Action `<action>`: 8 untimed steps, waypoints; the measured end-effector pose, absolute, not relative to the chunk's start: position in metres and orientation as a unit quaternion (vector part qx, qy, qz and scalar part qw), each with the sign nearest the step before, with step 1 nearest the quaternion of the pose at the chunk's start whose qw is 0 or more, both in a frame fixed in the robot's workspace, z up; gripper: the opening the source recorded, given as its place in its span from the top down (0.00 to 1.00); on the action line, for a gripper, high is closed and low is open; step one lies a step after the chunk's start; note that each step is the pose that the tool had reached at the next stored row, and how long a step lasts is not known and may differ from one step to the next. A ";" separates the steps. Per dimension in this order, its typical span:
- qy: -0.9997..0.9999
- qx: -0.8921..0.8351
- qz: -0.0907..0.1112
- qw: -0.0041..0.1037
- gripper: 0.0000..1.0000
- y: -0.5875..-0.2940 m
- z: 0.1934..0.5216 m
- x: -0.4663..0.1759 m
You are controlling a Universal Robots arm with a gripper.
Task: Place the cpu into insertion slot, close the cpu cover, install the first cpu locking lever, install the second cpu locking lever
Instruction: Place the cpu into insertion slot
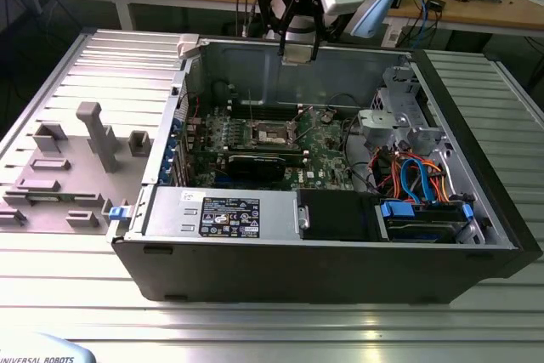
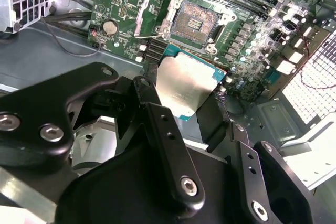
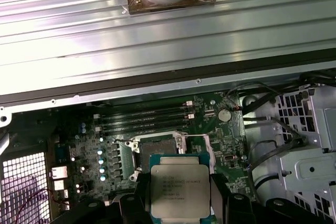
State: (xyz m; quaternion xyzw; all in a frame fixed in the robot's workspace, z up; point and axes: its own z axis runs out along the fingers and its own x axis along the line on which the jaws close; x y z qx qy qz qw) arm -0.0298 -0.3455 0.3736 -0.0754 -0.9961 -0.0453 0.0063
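Observation:
My gripper (image 1: 299, 50) hangs above the far wall of the open computer case, shut on the cpu (image 1: 299, 53). In both wrist views the cpu's silver-grey top (image 2: 184, 85) (image 3: 179, 190) sits between the black fingers (image 2: 157, 124), held by two opposite edges. The insertion slot (image 1: 272, 132) (image 2: 193, 23) (image 3: 157, 148) lies lower down on the green board, its dark pin field bare. The cpu cover (image 2: 153, 10) is a silver frame swung open beside the slot. The cpu is well above the slot and not touching the board.
A black card (image 1: 255, 163) lies across the board in front of the slot, and long memory slots (image 1: 263, 108) run behind it. The power supply (image 1: 221, 214) and the drive bay with blue and orange cables (image 1: 416, 180) line the near side. Grey fixtures (image 1: 98, 133) stand on the table at the exterior view's left.

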 end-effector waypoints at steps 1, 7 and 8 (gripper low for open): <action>-0.996 -0.078 -0.045 0.006 0.46 -0.345 0.374 -0.030; -0.996 -0.083 -0.045 0.006 0.46 -0.345 0.374 -0.030; -0.996 -0.083 -0.045 0.006 0.46 -0.345 0.374 -0.030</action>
